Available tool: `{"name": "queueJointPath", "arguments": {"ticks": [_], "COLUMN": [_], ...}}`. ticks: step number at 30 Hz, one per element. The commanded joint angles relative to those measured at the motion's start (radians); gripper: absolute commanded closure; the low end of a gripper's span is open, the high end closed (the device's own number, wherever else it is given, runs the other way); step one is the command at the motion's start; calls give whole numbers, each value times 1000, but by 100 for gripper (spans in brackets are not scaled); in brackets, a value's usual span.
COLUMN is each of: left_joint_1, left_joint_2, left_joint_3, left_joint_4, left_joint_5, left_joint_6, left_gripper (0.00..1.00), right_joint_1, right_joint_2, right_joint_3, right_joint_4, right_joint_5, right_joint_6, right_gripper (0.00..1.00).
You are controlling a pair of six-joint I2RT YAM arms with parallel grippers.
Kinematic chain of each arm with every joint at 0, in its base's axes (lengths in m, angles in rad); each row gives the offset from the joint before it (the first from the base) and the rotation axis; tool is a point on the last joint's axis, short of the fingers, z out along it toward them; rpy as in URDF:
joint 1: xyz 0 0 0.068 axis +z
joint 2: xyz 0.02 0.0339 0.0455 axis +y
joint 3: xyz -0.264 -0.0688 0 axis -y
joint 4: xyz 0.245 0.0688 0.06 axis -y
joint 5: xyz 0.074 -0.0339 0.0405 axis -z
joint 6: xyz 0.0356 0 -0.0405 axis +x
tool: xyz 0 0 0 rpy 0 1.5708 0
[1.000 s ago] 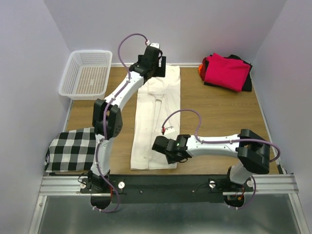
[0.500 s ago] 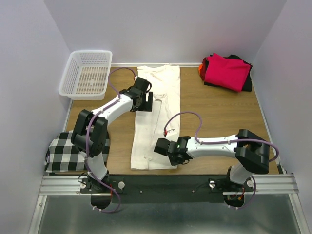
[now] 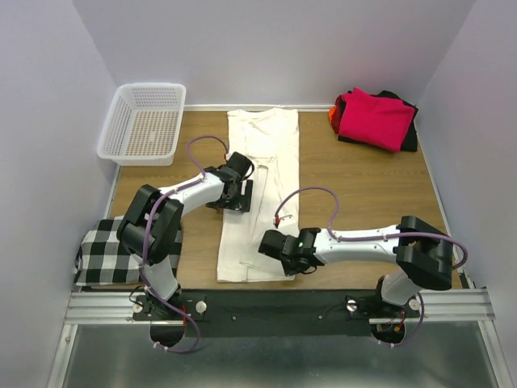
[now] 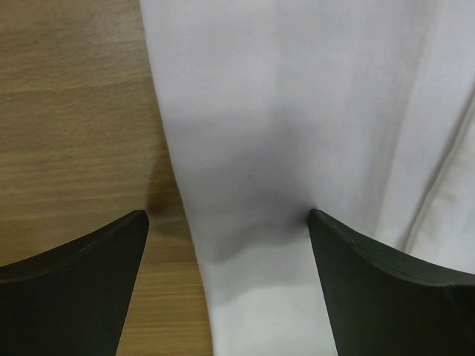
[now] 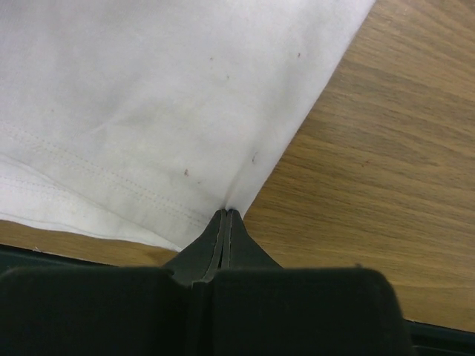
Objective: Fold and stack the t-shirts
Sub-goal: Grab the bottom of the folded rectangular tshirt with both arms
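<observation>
Edge of the cream t-shirt [image 3: 275, 153] near the hem is pinched in my right jaws; left jaws stand spread astride its left edge.

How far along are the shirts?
Done: a folded pile lies far right, and the cream shirt is narrowed to a long strip. In hand: the right pincer pinches its near corner; the left pincer hangs open over it. Left: folding it short and stacking it.

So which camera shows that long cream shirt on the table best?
The top external view: nearly the whole cream shirt shows there, folded into a long strip. The left wrist view shows only its side edge inside the open left gripper; the right wrist view only a hem corner pinched by the right gripper.
</observation>
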Motion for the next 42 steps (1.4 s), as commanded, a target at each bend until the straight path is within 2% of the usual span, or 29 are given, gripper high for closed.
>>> {"name": "queueJointPath", "arguments": {"ticks": [1, 20, 22, 23, 25, 26, 30, 34, 38, 42], "left_joint_1": [-21, -32, -36, -38, -46, -47, -52, -53, -53, -53], "left_joint_2": [74, 135, 120, 111, 67, 45, -102, -321, -493, -606], "left_joint_3": [5, -7, -9, -9, -7, -7, -20, -76, -154, -254], "left_joint_4": [-64, -34, -32, -32, -34, -35, -23, -28, -38, -77], "left_joint_5": [-98, -69, -68, -68, -66, -65, -10, 36, 104, 170], "left_joint_6": [-35, -35, -34, -34, -32, -34, -35, -57, -89, -141], "left_gripper": [2, 2, 2, 2, 2, 2, 2, 2, 2, 2], "right_joint_1": [11, 11, 11, 11, 12, 12, 14, 14, 14, 14], "right_joint_2": [-41, -185, -173, -172, -170, -173, -202, -227, -228, -225], "right_joint_3": [-68, -151, -146, -145, -131, -126, -103, -82, -66, -54], "right_joint_4": [-35, -117, -115, -115, -113, -112, -109, -109, -109, -103], "right_joint_5": [-42, -51, -51, -53, -50, -46, -27, -2, 10, 18], "right_joint_6": [32, 69, 67, 64, 64, 64, 67, 73, 88, 102], "right_gripper": [99, 99, 94, 84, 75, 63, 46, 42, 41, 42]}}
